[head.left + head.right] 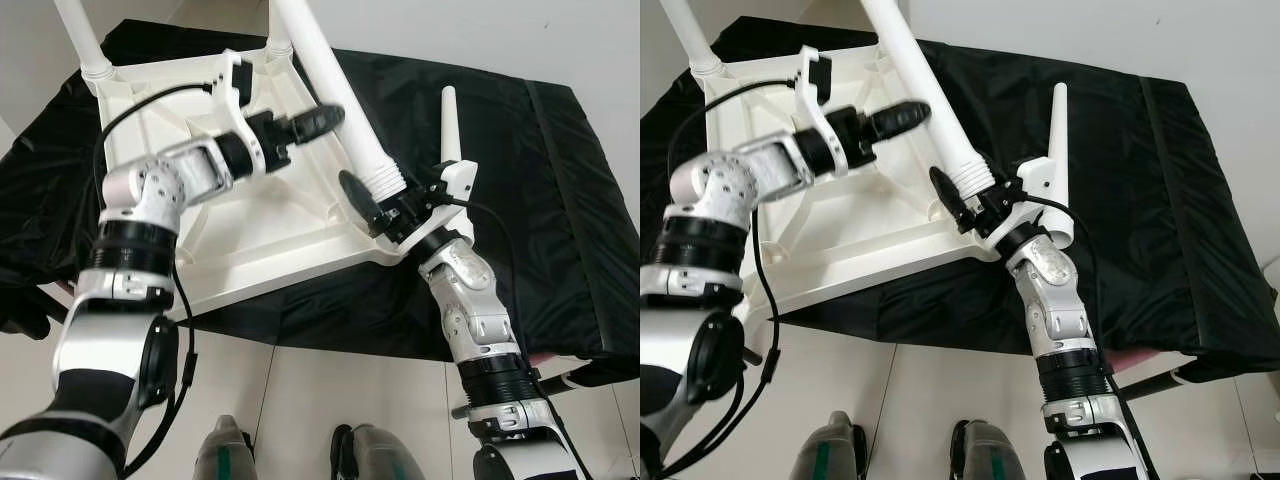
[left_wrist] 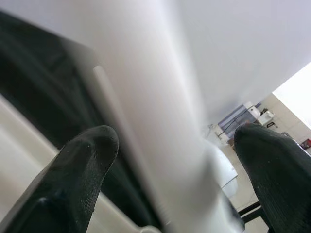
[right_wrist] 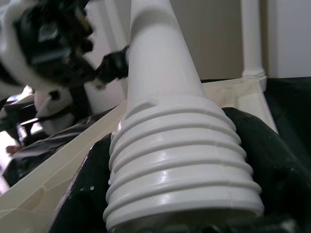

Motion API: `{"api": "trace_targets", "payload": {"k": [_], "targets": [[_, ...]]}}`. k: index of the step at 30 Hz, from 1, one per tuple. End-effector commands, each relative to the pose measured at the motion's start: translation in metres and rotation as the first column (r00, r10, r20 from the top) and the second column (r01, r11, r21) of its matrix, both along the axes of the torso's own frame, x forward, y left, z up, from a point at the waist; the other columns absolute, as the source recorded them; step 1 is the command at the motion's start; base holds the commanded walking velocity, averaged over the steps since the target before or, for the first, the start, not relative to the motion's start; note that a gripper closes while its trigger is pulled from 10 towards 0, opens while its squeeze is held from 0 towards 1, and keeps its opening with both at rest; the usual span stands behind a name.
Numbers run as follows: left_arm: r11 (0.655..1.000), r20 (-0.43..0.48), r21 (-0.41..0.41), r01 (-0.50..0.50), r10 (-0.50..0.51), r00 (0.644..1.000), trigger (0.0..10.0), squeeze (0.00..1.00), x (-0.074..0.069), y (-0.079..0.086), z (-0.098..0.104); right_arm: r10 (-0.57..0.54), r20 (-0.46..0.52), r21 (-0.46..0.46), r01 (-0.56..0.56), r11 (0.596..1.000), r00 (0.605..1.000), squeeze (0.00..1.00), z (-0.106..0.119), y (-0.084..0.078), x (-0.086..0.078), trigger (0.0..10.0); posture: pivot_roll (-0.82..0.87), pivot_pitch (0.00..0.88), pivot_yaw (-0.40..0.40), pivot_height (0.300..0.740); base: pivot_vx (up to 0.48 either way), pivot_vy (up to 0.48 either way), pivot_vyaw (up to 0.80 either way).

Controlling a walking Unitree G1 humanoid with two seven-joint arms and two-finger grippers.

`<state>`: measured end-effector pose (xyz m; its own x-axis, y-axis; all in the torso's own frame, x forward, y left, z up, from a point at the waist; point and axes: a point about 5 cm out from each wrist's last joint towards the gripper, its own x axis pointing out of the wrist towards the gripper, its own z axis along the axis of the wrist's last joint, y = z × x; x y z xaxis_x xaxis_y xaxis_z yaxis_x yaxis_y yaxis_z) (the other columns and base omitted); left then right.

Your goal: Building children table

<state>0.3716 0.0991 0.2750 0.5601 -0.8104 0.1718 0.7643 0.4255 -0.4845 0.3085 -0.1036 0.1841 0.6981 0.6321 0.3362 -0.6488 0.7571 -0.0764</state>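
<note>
Children's table top (image 1: pixel 250 225): white plastic, upside down on the black cloth (image 1: pixel 540 200), ribbed underside facing up, presumably so that leg sockets are reachable from above.

Threaded leg (image 1: pixel 335 95): white, tapered, ribbed screw collar at its lower end, held in the air above the top, leaning up and away. Judged to be still free, not yet screwed in.

Right gripper (image 1: pixel 372 205): black fingers closed around the ribbed collar of that leg, clear of the socket; placed low, probably to hold the loose leg by its collar end. Collar seen very close in the right wrist view (image 3: pixel 180 165).

Left gripper (image 1: pixel 318 120): fingers spread, one either side of the leg shaft higher up, not visibly pinching; likely a guide to keep the leg aligned. Fingertips (image 2: pixel 82 165) seen apart in the left wrist view, shaft blurred between them.

Second leg (image 1: pixel 85 40): standing at the far left corner, top cut off by the frame.

Third leg (image 1: pixel 452 125): loose or fitted, cannot tell; base hidden behind the right wrist.

Hidden: socket thread depth, far right corner of the top, cloth support beneath.
</note>
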Motion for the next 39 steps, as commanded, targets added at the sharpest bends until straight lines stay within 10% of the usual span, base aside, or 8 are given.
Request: {"api": "trace_targets", "payload": {"k": [1,39], "targets": [[1.000,-0.012,0.003,-0.003,0.003,1.000,10.0,0.00,0.001,0.001,-0.004,0.010,0.009,0.004,-0.010,1.000,1.000,0.00,0.002,0.000,-0.002,10.0,-0.04,0.040,-0.003,0.740,0.000,0.000,0.00],[0.990,0.022,-0.058,-0.126,0.127,0.992,9.3,0.00,0.023,0.026,0.032,0.026,0.001,-0.041,-0.026,0.999,1.000,0.00,-0.005,-0.003,-0.012,10.0,-0.05,0.039,0.014,0.740,0.000,0.000,0.00]]}}
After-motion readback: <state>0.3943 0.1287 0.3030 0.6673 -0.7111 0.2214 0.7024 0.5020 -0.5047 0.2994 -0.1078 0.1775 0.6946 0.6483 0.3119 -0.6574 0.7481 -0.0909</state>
